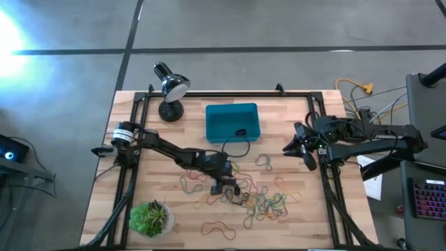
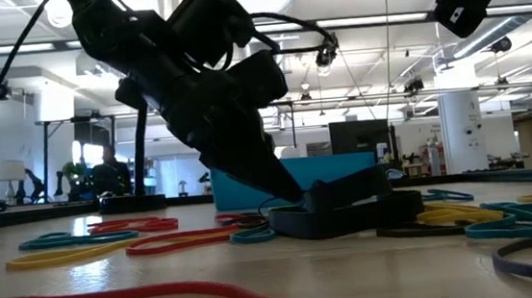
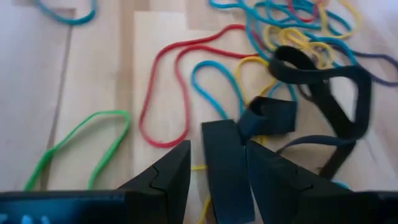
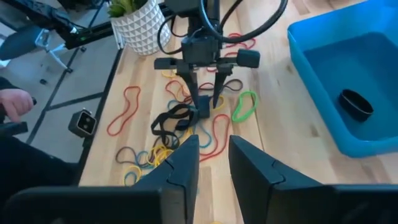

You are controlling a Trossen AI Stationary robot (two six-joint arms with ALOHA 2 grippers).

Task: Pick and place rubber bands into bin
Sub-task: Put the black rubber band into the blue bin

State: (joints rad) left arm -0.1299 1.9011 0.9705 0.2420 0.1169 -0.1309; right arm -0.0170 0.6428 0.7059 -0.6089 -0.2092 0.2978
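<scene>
Overhead, the task looks barely begun: the bin (image 1: pixel 232 121) sits near the table's (image 1: pixel 293 222) far edge with just one dark band (image 1: pixel 240 132) inside it, while the rubber bands (image 1: pixel 268 202) lie scattered in a tangle across the middle and toward the near edge, with a stray red loop (image 1: pixel 217 227) close to that edge. The left gripper (image 1: pixel 224 187) is down on the left fringe of the pile; the right gripper (image 1: pixel 301 148) waits raised near the table's right edge. From table height, the left gripper's fingers reach the surface at a wide black band (image 2: pixel 344 210), with coloured loops lying flat all around. The left wrist view shows the fingers set narrowly about a flat strip of that black band (image 3: pixel 227 168), which they are closing on but have not yet pinched, its loop trailing over yellow and blue bands. The right wrist view shows its own fingers slightly parted and empty, the left gripper (image 4: pixel 202 102) at the black band (image 4: pixel 173 121), and the single dark band (image 4: pixel 356 103) in the bin (image 4: pixel 323 81). Nearly everything remains to be moved.
</scene>
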